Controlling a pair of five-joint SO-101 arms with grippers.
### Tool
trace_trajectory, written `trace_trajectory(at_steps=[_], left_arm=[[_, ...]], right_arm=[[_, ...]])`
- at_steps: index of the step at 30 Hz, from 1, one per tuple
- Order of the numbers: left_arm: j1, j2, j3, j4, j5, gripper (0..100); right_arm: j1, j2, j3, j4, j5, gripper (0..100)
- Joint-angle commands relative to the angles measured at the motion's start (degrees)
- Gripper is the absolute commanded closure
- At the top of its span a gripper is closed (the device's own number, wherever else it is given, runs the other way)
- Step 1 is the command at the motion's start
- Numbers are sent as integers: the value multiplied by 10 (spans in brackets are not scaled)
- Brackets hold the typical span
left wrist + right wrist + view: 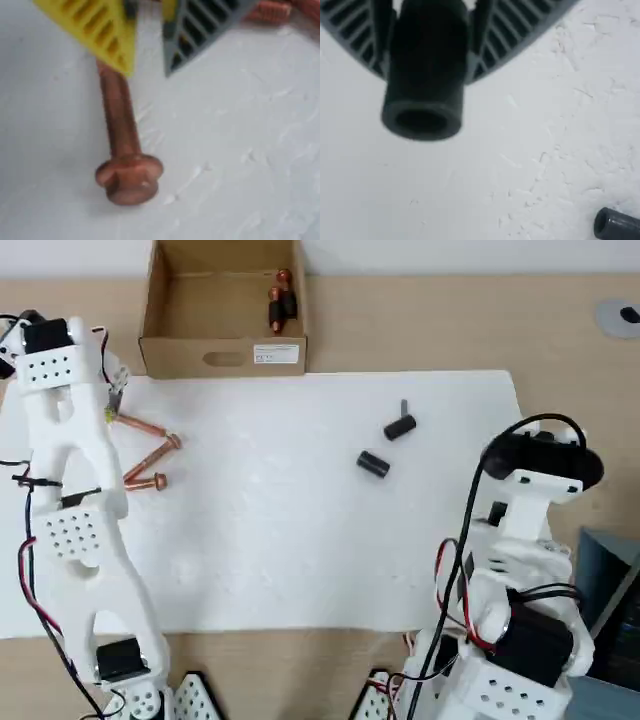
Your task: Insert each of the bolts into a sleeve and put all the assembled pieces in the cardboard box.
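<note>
Black tubular sleeve clamped by right gripper, second black sleeve lying near it on white foam sheet, left gripper slightly open just above copper flanged bolt.

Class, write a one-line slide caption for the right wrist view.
Right end effector grips a black sleeve above white foam; a second sleeve lies nearby.

Left arm stretches forward, left hand low, fingers slightly apart. Right arm sits folded back, right hand clamping a sleeve.
</note>
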Motion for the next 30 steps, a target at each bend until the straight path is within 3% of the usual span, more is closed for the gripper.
trace_trajectory(at_steps=[1,12,30], left_arm=[[-1,1,-54,4,24,819],[-3,44,-52,-25,25,840],[-12,101,-46,-65,38,840]], right_arm=[[4,-7,1,-16,-3,989],[4,-7,65,-98,1,989],[3,-7,63,-97,2,989]])
